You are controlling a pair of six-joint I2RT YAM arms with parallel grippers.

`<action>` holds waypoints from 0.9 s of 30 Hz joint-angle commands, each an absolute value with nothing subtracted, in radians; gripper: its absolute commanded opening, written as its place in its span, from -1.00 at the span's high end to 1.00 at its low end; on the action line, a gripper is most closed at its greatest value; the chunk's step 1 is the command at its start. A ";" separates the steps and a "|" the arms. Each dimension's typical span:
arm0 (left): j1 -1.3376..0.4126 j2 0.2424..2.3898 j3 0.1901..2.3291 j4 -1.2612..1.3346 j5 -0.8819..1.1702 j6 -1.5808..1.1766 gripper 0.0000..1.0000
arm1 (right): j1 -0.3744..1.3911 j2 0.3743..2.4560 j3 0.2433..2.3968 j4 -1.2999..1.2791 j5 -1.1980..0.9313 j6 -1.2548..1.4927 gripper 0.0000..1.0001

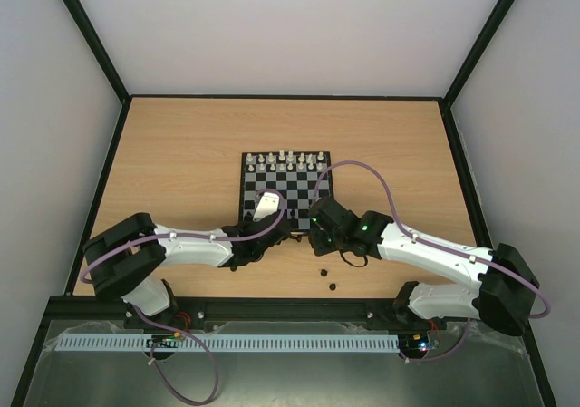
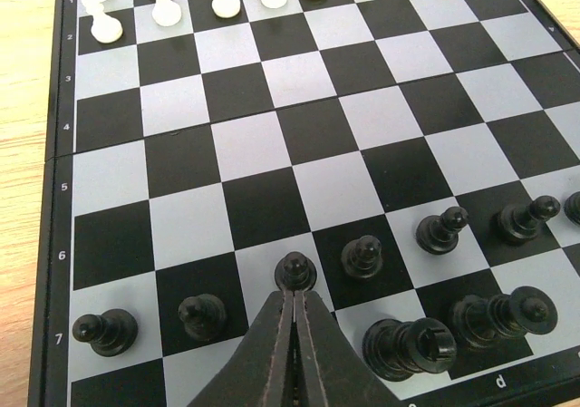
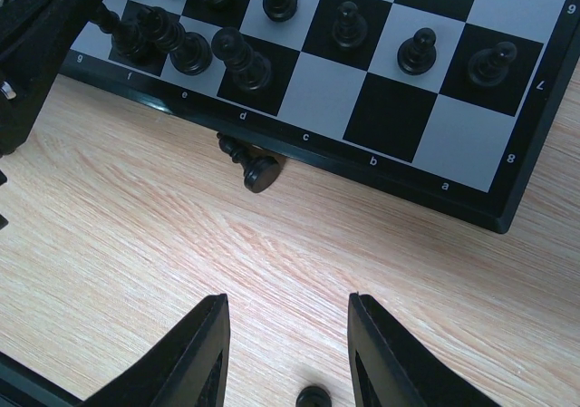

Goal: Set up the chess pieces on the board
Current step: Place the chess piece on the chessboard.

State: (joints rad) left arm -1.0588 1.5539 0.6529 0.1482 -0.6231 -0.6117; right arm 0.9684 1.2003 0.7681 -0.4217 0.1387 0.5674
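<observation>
The board (image 2: 263, 144) fills the left wrist view, black and pale grey checks. Several black chess pieces stand on its near rows, among them a pawn (image 2: 295, 271) and larger pieces (image 2: 410, 345). My left gripper (image 2: 296, 296) is shut, its tips right behind that pawn and holding nothing. My right gripper (image 3: 286, 300) hangs open over bare wood just off the board's near edge (image 3: 362, 167). One black piece (image 3: 254, 167) lies on its side against that edge. Another black piece (image 3: 313, 396) sits low between the right fingers (image 3: 204, 353).
White pieces (image 2: 163, 8) line the board's far rows, seen from above as a row (image 1: 285, 161). Two loose black pieces (image 1: 323, 272) (image 1: 333, 286) lie on the wooden table (image 1: 181, 153) in front of the board. A dark frame rail (image 1: 290, 309) runs along the near edge.
</observation>
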 commanded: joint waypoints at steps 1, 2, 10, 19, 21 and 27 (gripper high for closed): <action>-1.052 1.569 0.633 0.175 -0.660 -0.621 0.89 | 0.971 1.187 0.754 -0.442 0.136 0.560 0.27; -1.052 1.568 0.629 0.180 -0.660 -0.621 0.87 | 0.971 1.187 0.753 -0.441 0.136 0.560 0.28; -1.052 1.577 0.630 0.191 -0.646 -0.617 0.78 | 0.972 1.187 0.753 -0.442 0.135 0.560 0.28; -1.052 1.572 0.629 0.195 -0.632 -0.618 0.71 | 0.971 1.187 0.752 -0.440 0.135 0.560 0.27; -1.052 1.570 0.630 0.196 -0.628 -0.617 0.71 | 0.972 1.186 0.752 -0.440 0.135 0.560 0.27; -1.052 1.565 0.626 0.207 -0.616 -0.617 0.68 | 0.972 1.186 0.751 -0.439 0.135 0.560 0.27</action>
